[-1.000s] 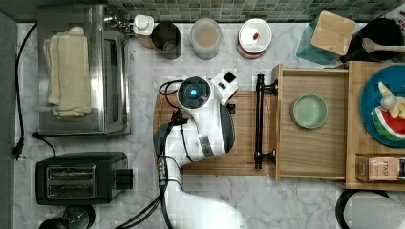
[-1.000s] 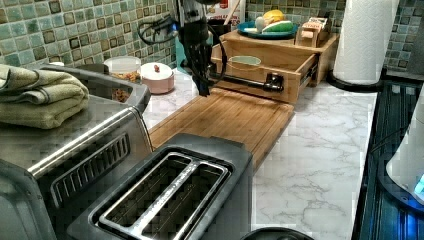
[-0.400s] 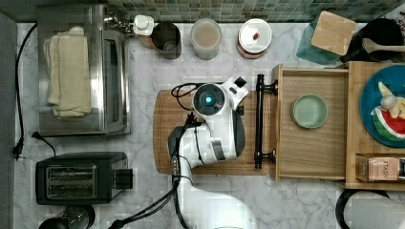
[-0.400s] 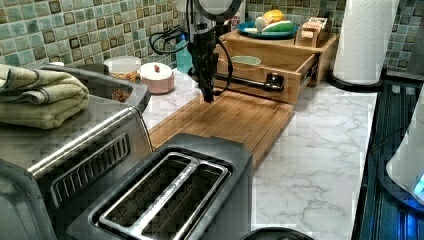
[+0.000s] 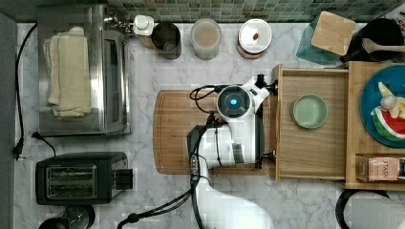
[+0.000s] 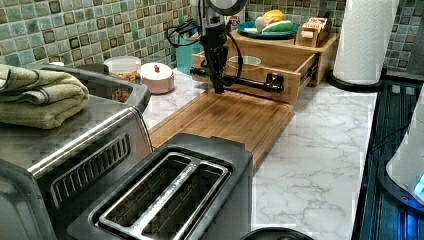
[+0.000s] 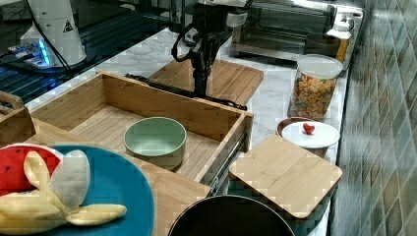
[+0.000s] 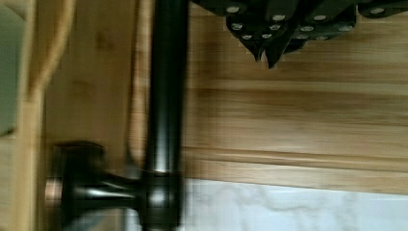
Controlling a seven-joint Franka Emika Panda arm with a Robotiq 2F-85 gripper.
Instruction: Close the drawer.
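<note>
The white arm [image 5: 224,157] rises from the lower middle of the top view and bends toward the centre, its wrist cap with a blue light facing up. The gripper [image 6: 219,89] hangs straight down in the upper middle of the left view — black fingers pointing at the surface below, tips well above it. In the wrist view the fingers [image 8: 266,45] sit at the upper right, tips pressed together with no gap. Black cables loop around the wrist.
</note>
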